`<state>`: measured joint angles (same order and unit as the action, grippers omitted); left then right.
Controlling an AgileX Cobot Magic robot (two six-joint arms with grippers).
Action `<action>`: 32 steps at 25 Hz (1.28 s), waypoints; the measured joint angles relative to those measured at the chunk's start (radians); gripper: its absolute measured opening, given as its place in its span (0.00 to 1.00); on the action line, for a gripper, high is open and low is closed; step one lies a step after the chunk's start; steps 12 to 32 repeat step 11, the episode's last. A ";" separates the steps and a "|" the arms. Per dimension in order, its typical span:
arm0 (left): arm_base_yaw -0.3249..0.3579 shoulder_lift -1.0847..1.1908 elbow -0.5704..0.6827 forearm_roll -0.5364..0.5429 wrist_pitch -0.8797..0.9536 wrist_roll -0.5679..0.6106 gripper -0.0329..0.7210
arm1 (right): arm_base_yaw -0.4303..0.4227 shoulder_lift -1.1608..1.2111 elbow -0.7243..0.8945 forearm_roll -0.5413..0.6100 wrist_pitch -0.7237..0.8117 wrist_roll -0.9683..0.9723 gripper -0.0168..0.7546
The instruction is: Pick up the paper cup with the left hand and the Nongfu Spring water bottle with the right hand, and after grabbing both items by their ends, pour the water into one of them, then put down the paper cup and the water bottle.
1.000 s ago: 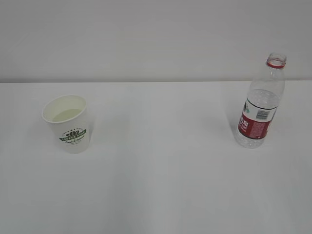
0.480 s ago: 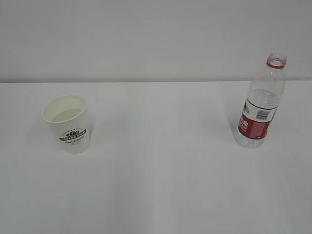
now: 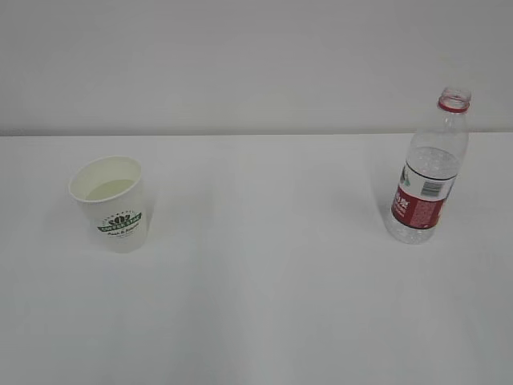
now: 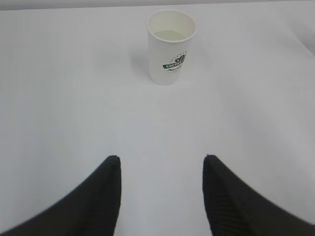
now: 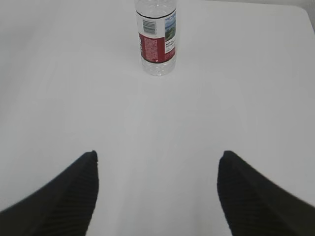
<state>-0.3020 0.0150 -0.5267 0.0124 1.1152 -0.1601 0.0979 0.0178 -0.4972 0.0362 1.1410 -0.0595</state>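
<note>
cup (image 3: 111,204) and bottle (image 3: 428,170) upright on your bench (image 3: 264,305); left claw (image 4: 160,164) and right claw (image 5: 157,160) spread, empty.

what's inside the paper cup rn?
The paper cup holds a shallow pool of faintly yellowish water, also seen from the left wrist view. The cup's floor under it isn't discernible.

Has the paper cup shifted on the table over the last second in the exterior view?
No. The paper cup stands upright at the same spot relative to the table's far edge and the water bottle.
</note>
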 joint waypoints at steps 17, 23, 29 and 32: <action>0.000 0.000 0.000 0.000 -0.002 0.000 0.56 | 0.000 0.000 0.000 0.000 0.000 0.000 0.76; 0.000 0.000 0.000 0.000 -0.002 0.000 0.56 | 0.000 0.000 0.000 0.000 0.000 0.000 0.76; 0.000 0.000 0.000 0.000 -0.002 0.000 0.56 | 0.000 0.000 0.000 0.000 0.000 0.000 0.76; 0.000 0.000 0.000 0.000 -0.002 0.000 0.56 | 0.000 0.000 0.000 0.000 0.000 0.000 0.76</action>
